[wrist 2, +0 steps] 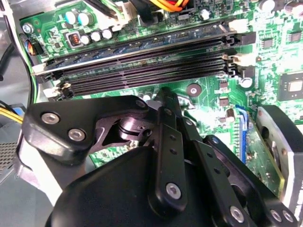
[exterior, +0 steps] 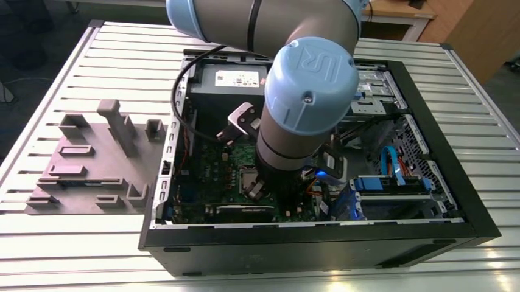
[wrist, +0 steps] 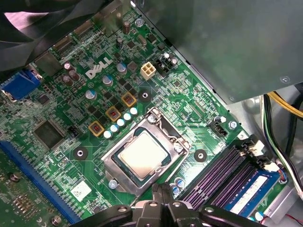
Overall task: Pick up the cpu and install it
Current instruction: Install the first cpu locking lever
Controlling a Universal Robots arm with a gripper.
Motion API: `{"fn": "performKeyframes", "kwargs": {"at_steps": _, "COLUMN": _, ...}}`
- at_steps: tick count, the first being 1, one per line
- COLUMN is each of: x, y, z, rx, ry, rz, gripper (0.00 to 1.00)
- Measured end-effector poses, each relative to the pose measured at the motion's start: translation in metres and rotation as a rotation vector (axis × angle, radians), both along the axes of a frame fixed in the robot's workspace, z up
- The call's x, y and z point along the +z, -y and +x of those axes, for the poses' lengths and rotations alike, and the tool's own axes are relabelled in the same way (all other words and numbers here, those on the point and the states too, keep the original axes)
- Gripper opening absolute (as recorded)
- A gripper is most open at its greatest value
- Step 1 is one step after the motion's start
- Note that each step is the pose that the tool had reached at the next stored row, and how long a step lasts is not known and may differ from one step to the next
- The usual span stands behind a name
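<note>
Exterior view. Work surface: table [exterior: 73, 243] topped with pale ribbed metal slats running the exterior view's left to right; glare patches along the near edge. Dark floor [exterior: 33, 36] past the table's far left corner. Beyond the far edge, a light wooden desk [exterior: 398, 12]; a wooden panel [exterior: 479, 30] stands beyond the far right corner. Lighting even, bright, from above; no windows or walls discernible.

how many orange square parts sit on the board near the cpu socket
3, in a diagonal row on the motherboard beside the socketed cpu in the first wrist view. More may be hidden.
</note>
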State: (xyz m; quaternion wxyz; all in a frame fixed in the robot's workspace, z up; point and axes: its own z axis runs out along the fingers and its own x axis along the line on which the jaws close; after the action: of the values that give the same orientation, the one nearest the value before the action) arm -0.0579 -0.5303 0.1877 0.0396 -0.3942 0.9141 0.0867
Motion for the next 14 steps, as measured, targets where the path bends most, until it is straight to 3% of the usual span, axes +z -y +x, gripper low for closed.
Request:
{"fn": "performKeyframes", "kwargs": {"at_steps": 5, "x": -0.0007, "y": 0.0004, "z": -0.0015, "rx": 0.000, "ry": 0.0084, "rz": 0.0143, "gripper": 0.10}}
{"fn": "performKeyframes", "kwargs": {"at_steps": 6, "x": -0.0007, "y": 0.0004, "z": -0.0022, "rx": 0.000, "ry": 0.0112, "rz": 0.0219, "gripper": 0.10}}
{"fn": "performKeyframes", "kwargs": {"at_steps": 14, "x": 0.0033, "y": 0.0003, "z": -0.0024, "rx": 0.000, "ry": 0.0119, "rz": 0.0237, "gripper": 0.10}}
